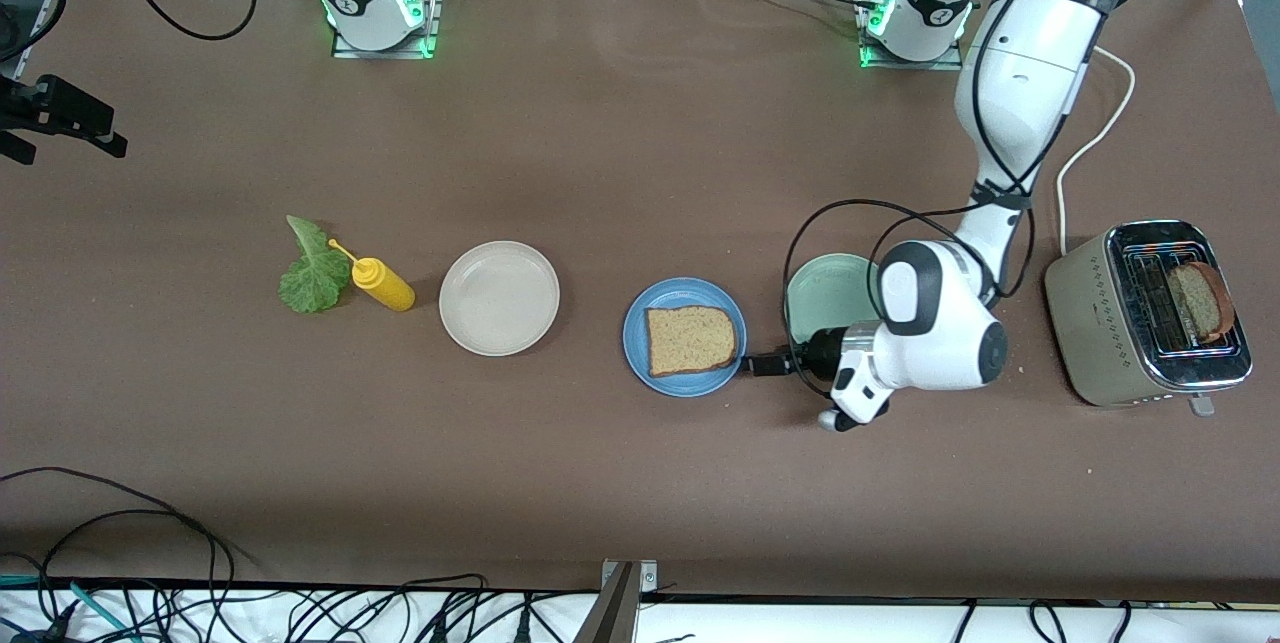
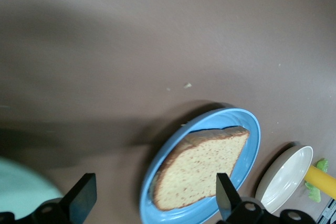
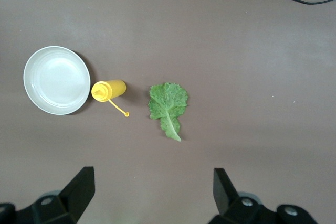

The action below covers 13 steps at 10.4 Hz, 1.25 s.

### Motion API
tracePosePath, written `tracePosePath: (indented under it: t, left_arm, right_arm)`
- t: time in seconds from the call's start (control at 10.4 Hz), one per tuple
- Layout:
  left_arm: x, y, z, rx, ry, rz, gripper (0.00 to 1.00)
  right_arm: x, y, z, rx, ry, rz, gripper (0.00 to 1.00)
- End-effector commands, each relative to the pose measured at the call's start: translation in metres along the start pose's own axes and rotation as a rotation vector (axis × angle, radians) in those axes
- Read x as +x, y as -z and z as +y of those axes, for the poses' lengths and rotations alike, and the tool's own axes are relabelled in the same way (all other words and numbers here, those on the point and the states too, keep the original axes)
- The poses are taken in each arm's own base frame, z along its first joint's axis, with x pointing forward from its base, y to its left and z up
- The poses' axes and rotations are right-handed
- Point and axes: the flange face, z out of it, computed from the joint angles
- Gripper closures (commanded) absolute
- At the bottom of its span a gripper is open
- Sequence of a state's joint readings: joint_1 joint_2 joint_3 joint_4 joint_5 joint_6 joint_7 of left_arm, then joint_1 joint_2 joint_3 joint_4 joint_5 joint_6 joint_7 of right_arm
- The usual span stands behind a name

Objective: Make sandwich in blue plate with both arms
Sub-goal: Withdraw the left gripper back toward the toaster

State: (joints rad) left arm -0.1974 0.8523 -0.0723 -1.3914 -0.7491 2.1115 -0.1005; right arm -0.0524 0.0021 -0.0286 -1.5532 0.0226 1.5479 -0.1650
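Speckled square bread slice (image 1: 692, 339) lies on matte blue plate (image 1: 636, 348); both end effectors spread.

A brown table (image 1: 620, 143) carries every item. Along one row, from the right arm's end toward the left arm's end, lie a lettuce leaf (image 1: 312, 268), a yellow squeeze bottle (image 1: 381, 284) standing upright near the leaf, a beige plate (image 1: 499, 298), the blue plate (image 1: 640, 348), a pale green plate (image 1: 822, 295) and a toaster (image 1: 1140, 318). Both arm bases are mounted on the table's edge farthest from the front camera.
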Motion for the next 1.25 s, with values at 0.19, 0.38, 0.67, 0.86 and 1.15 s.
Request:
tracePosePath:
  t: [0.19,0.38,0.67,0.86,1.15]
  left_arm:
    - [-0.022,0.136,-0.003,0.252,-0.154,-0.015,0.00]
    - [-0.036,0.189,0.000,0.375,-0.201,0.020,0.00]
    - [-0.056,0.280,0.000,0.557,-0.268,0.151,0.00]
    - [-0.080,0.327,0.010,0.623,-0.361,0.180,0.00]
    - [-0.147,0.382,0.024,0.704,-0.363,0.169,0.00]
  right_arm:
    - [-0.003,0.007,0.000,0.002,0.002,0.002,0.00]
    - [-0.003,0.007,0.000,0.000,0.002,0.001,0.00]
    - [-0.003,0.007,0.000,0.000,0.002,0.001,0.00]
    - [-0.003,0.007,0.000,0.002,0.002,0.002,0.00]
    - [-0.003,0.007,0.000,0.002,0.002,0.002,0.00]
